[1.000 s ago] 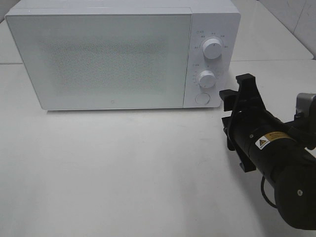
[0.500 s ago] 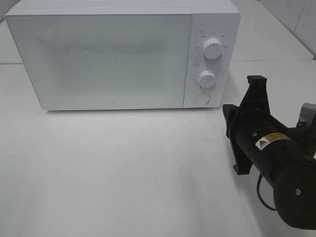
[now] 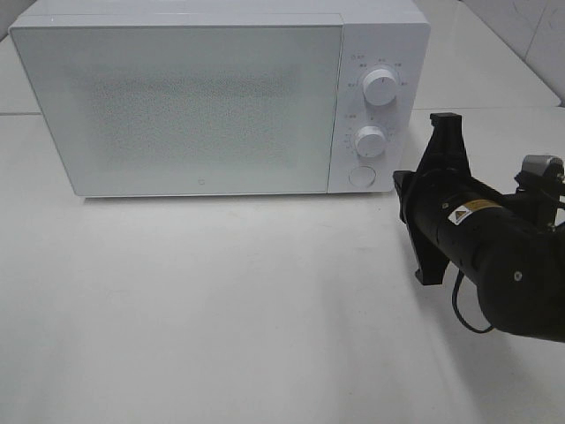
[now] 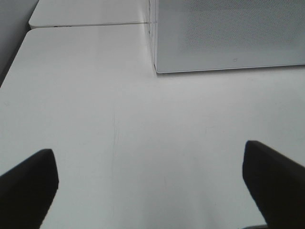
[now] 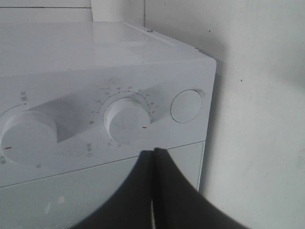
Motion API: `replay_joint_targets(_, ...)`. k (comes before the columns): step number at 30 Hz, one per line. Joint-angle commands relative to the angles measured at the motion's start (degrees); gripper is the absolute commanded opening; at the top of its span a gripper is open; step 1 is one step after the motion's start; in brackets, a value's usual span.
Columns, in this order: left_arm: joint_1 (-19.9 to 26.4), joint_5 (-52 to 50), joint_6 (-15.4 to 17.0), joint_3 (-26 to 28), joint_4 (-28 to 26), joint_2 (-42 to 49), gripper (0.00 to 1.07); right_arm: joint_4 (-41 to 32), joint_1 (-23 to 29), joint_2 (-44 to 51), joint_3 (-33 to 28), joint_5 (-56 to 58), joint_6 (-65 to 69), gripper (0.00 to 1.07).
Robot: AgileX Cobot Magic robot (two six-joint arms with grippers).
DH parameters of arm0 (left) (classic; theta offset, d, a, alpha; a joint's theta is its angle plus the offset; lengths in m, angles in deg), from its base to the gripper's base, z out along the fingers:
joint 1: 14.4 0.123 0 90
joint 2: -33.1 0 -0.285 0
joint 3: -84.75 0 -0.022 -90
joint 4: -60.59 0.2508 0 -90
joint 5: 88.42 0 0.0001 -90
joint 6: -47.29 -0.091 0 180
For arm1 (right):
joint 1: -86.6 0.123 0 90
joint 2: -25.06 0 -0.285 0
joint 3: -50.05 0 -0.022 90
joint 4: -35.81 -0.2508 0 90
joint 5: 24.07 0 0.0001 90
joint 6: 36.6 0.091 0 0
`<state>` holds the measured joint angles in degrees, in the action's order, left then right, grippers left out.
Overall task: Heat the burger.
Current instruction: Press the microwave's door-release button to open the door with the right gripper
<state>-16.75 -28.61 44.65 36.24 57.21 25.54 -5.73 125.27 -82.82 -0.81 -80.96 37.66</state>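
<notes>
One change: right end effector (image 5: 153, 151) is newly closed, empty, facing the round button (image 5: 186, 106) on the microwave (image 3: 194, 97), probably to press it; left end effector (image 4: 150, 174) open.

- From above, the light is bright, flat and diffuse. The white microwave (image 3: 203, 97) and white surface (image 3: 221, 309) almost merge, with little contrast.
- A thin, soft shadow runs under the microwave's front edge, and the black arm (image 3: 494, 256) loses detail in its dark parts.
- In the left wrist view the left claw (image 4: 148, 152) shows as two dark, out-of-focus blocks, and the surface looks greyer.
- In the right wrist view the right claw (image 5: 153, 160) is a soft-edged black silhouette. A grey shadow crosses the panel beside the dial (image 5: 126, 119).
</notes>
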Motion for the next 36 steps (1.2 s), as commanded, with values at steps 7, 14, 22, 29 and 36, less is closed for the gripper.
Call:
replay_joint_targets(7,0.1,-0.3,0.5,-0.2,0.2,1.2,1.04,2.9,-0.7,-6.8,4.8,1.2,2.1,0.01)
replay_joint_targets(14,0.1,-0.3,0.5,-0.2,0.2,1.2,1.04,4.5,-1.2,-10.9,9.5,2.5,1.9,0.01)
replay_joint_targets(22,0.1,-0.3,0.5,-0.2,0.2,1.2,1.04,8.5,-4.4,-14.3,13.5,4.2,1.9,0.01)
replay_joint_targets(29,0.1,-0.3,0.5,-0.2,0.2,1.2,1.04,8.5,-6.4,-15.5,15.2,6.2,0.5,0.01)
replay_joint_targets(36,0.1,-0.3,0.5,-0.2,0.2,1.3,1.04,9.3,-7.4,-17.1,17.4,6.7,-0.4,0.01)
